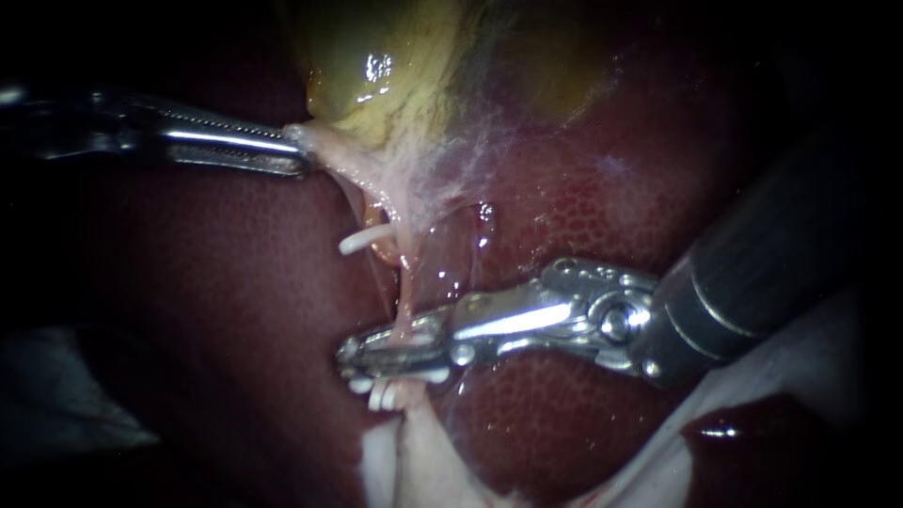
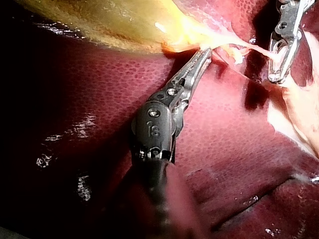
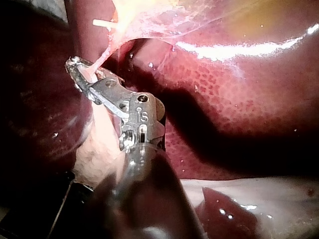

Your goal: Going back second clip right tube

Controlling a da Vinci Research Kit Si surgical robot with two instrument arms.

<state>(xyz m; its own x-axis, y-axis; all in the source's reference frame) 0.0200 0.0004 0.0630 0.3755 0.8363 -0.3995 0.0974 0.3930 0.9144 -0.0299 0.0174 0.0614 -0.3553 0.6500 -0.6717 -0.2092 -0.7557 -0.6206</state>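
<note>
Your left instrument (image 1: 299, 155) is gripping the gallbladder (image 1: 376, 66) at its neck, pincer closed on it. Your right instrument (image 1: 350, 356) is straddling the right tube (image 1: 406, 301), pincer slightly open, with white clips (image 1: 381, 395) sitting just below on that tube.

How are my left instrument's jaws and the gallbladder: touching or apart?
Touching. In the endoscope view the left instrument grips the pale edge of the gallbladder.

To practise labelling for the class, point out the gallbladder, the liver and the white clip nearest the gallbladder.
Gallbladder (image 1: 376, 56), endoscope view, on its yellow wall.
Liver (image 1: 583, 207), endoscope view, on its bare red surface.
Clip (image 1: 362, 242), endoscope view, on the middle of its white bar.
</note>
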